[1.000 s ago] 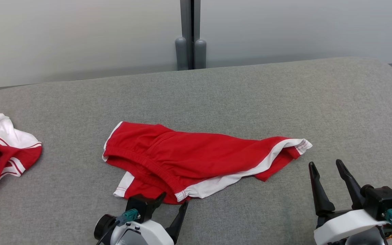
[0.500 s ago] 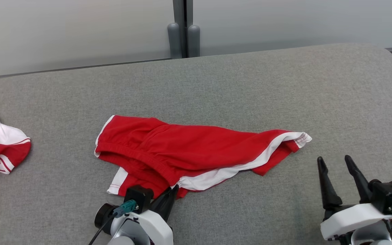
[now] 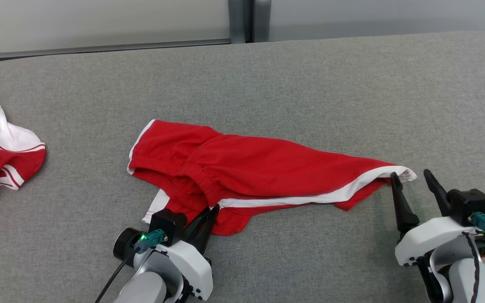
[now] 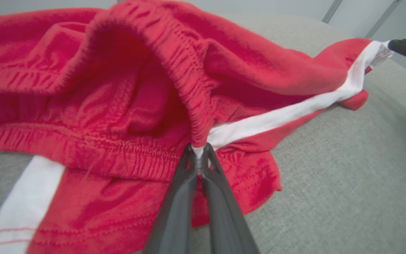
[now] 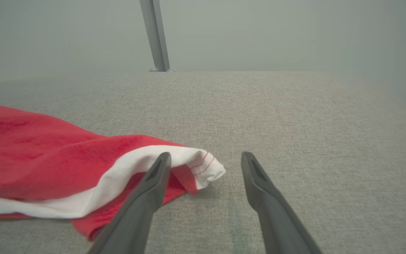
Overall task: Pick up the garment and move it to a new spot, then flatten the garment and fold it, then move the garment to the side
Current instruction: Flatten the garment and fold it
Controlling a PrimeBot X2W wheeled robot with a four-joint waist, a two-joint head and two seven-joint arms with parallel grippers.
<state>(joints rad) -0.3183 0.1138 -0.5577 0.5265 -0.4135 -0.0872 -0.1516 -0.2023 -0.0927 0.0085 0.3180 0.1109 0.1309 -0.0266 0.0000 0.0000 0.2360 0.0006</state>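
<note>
At the far left edge of the grey fabric-covered counter (image 3: 310,84) lies a crumpled red and white jersey (image 3: 2,147), well apart from everything else. The left gripper (image 3: 211,210) is pressed together, pinching the elastic waistband (image 4: 196,106) of the red shorts (image 3: 267,164) at their near edge, where the white side stripe begins. Its arm rises from the bottom of the head view, fingers pointing forward and slightly right. The shorts lie spread across the middle of the counter, waistband to the left, one leg stretching right. The right gripper (image 3: 411,174) stands spread wide at the white hem corner (image 5: 206,169), which sits just inside one finger; contact cannot be told. Its forearm comes up from the lower right.
</note>
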